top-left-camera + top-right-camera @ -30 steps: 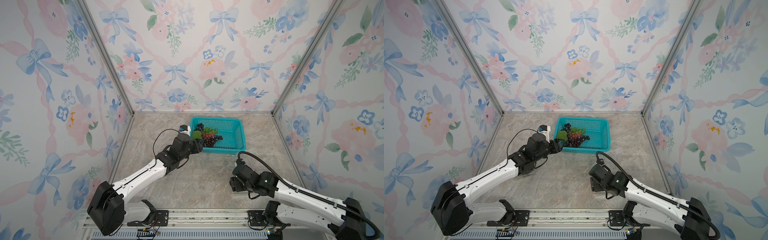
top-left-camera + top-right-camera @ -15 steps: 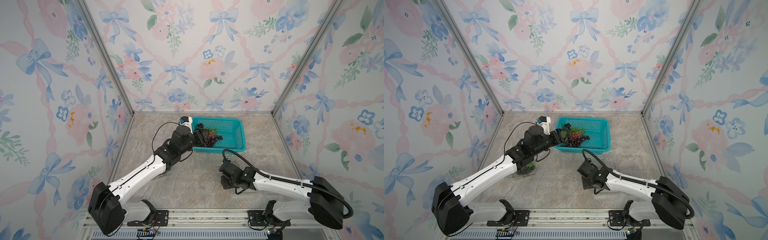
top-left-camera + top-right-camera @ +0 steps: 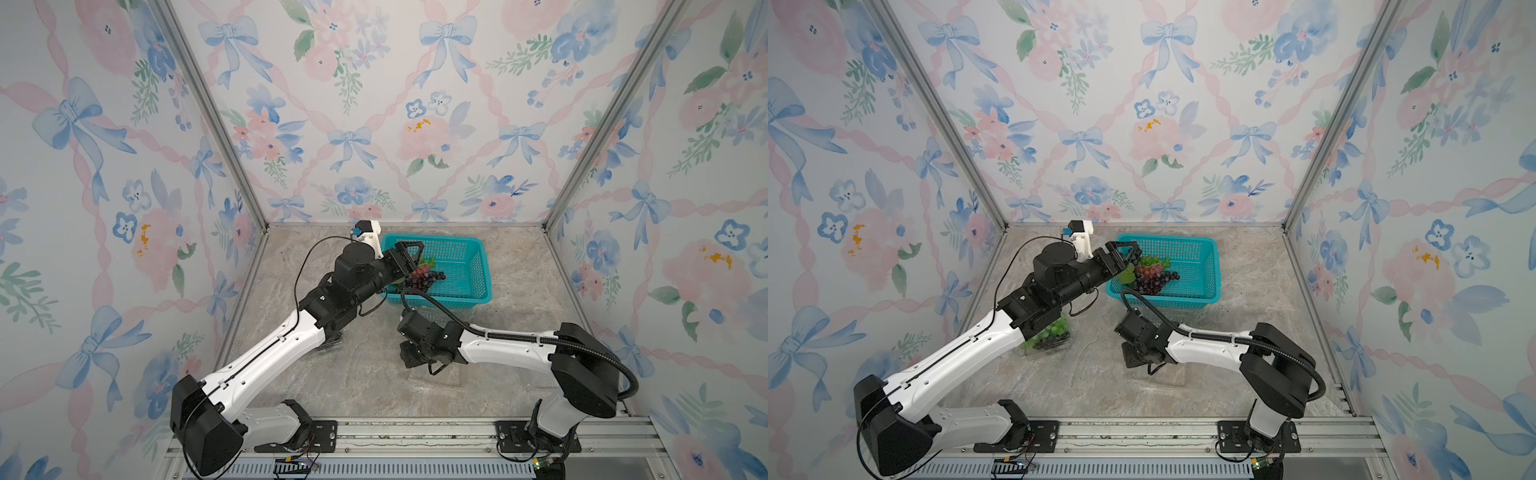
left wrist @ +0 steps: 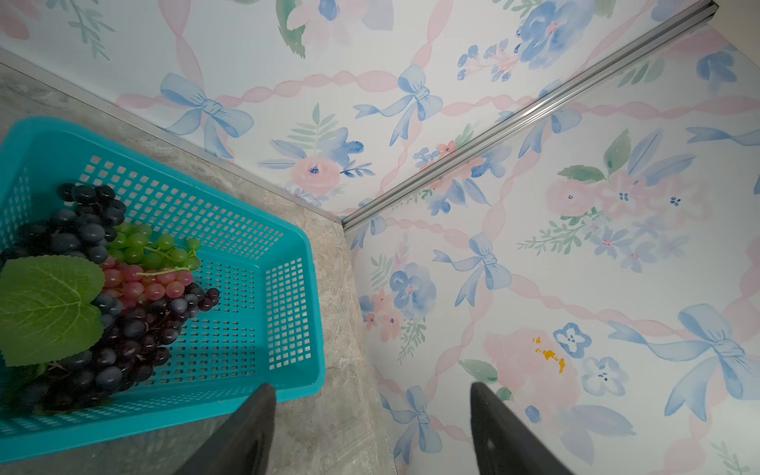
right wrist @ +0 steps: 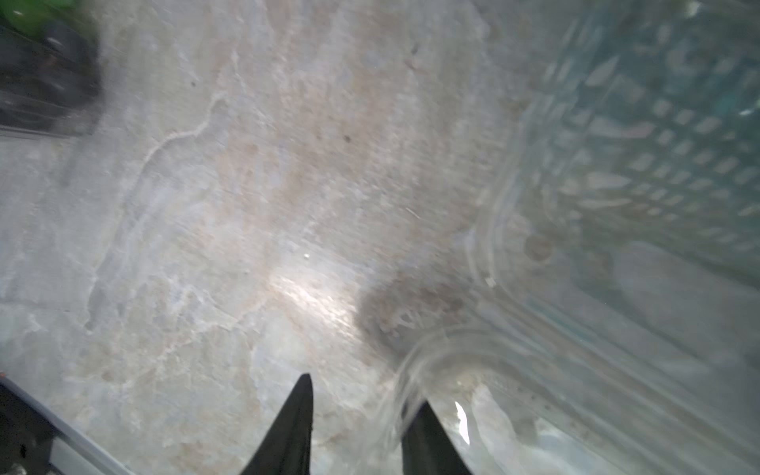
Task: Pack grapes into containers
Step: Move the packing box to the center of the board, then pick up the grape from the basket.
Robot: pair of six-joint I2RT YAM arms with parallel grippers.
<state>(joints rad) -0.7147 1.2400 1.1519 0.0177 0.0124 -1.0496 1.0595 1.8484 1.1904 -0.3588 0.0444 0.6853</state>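
Since a second ago the right arm has swung in from the lower right toward the middle of the tabletop (image 3: 1092,374), and the left arm has risen at the basket (image 3: 1216,270).

Nearest, low in both top views, the right hand (image 5: 364,395) sits at the corner of a clear empty container (image 5: 514,349). Its fingers are narrowly apart with the rim beside one of them; I cannot tell whether they pinch it.

Farther back, under the left forearm, a packed container (image 3: 1046,338) holds green berries.

Beyond that, the left hand (image 3: 1123,253) hovers over the basket's left end, fingers apart and empty. The grapes (image 3: 1152,276) lie just right of it in the basket's left half. In the left wrist view they sit lower left, off the finger gap. This hand is by far the nearer.
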